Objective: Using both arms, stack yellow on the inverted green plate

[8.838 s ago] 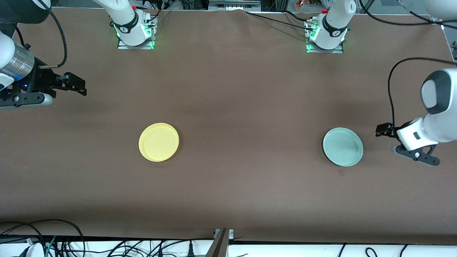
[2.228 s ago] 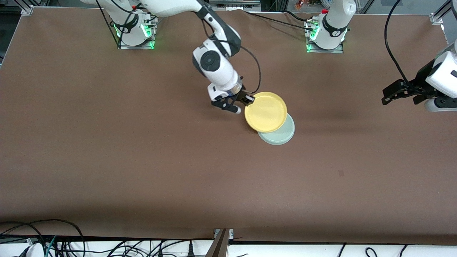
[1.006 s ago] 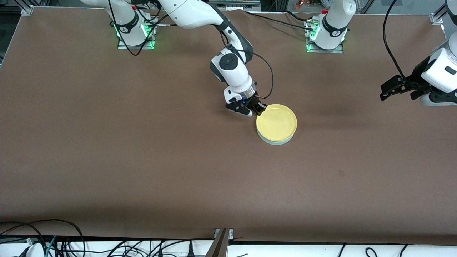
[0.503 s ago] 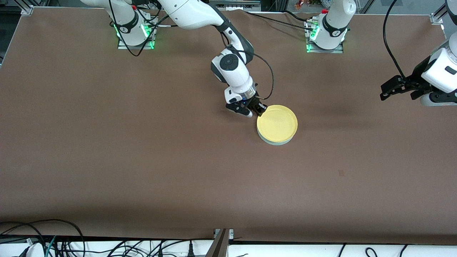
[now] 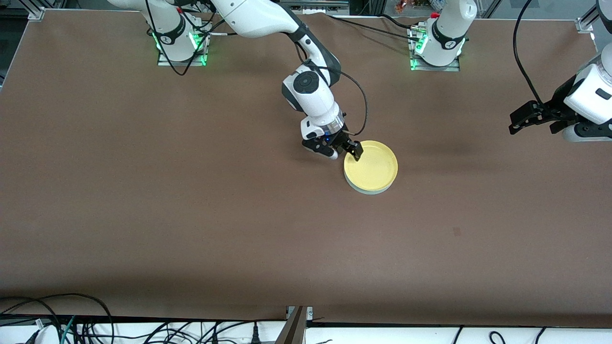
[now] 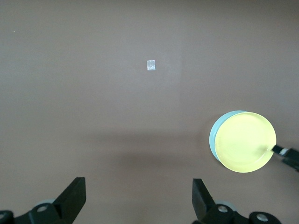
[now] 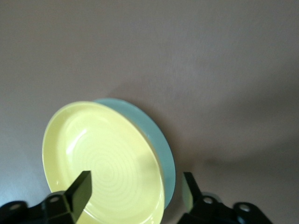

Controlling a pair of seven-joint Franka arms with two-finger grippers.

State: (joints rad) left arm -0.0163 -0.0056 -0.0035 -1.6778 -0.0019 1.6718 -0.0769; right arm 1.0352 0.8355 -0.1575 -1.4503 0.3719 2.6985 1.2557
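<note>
The yellow plate (image 5: 372,166) lies upright on the green plate (image 5: 367,190), near the table's middle. Only a thin crescent of the green plate's rim shows under it. My right gripper (image 5: 352,150) is open at the yellow plate's rim on the side toward the right arm's end. In the right wrist view its fingers (image 7: 82,188) straddle the rim of the yellow plate (image 7: 107,163) without gripping it, and the green plate (image 7: 159,135) shows beneath. My left gripper (image 5: 517,122) is open and empty, waiting over the left arm's end of the table (image 6: 138,198). It sees the yellow plate (image 6: 245,147) from afar.
A small pale mark (image 5: 456,231) lies on the brown table nearer the front camera; it also shows in the left wrist view (image 6: 151,66). The arm bases (image 5: 179,43) (image 5: 437,45) stand along the table's edge farthest from the front camera. Cables (image 5: 71,329) lie off the near edge.
My right gripper carried the yellow plate onto the green plate, lowered it, and has now opened and let go of its rim. The left arm has moved up and sideways.
</note>
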